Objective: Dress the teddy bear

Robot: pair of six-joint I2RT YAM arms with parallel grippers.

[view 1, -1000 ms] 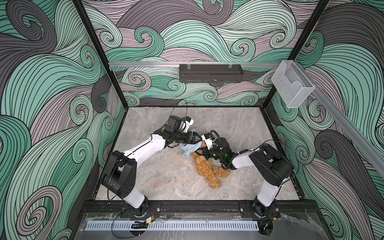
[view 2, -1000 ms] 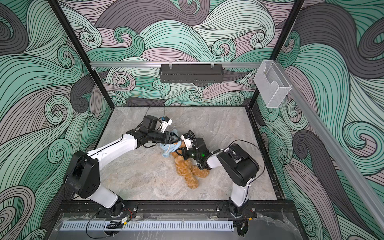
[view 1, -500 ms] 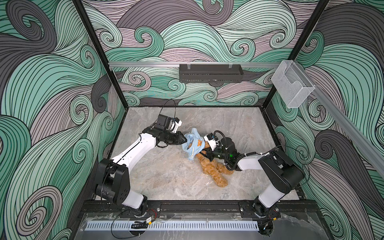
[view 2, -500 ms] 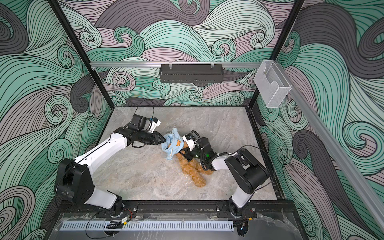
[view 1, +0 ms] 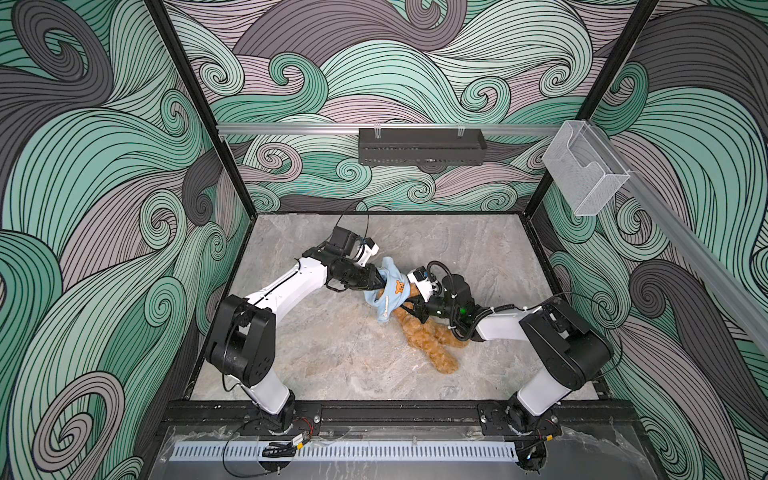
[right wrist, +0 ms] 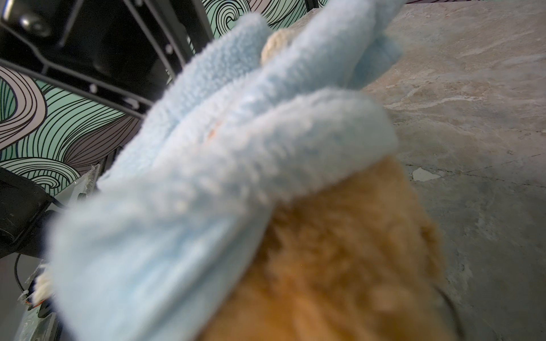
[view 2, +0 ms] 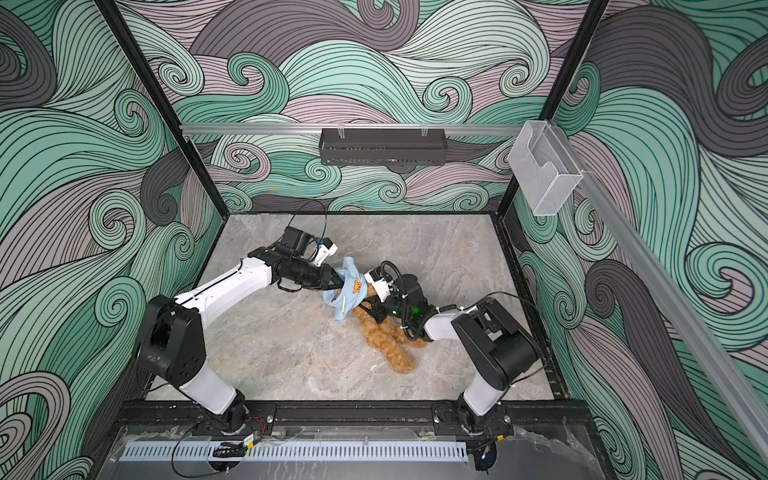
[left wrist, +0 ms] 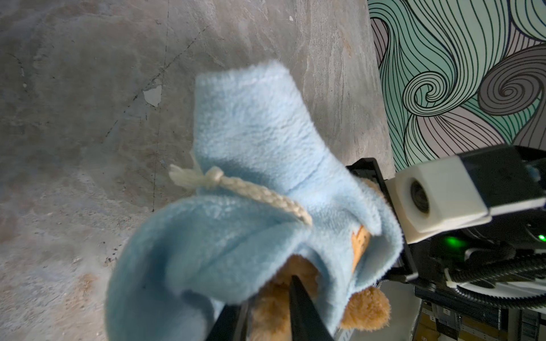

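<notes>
Centrally, the teddy bear [view 1: 428,338] lies on the bench [view 1: 332,353], chest clasped by the right hand [view 1: 409,307]; the left hand [view 1: 379,282], fingers [left wrist: 300,313] narrow beneath the blue hoodie [view 1: 388,301] at its head, grip indeterminate.

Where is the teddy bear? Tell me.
In both top views the teddy bear lies right of the table's middle, upper half under the blue hoodie, at the right gripper.
</notes>
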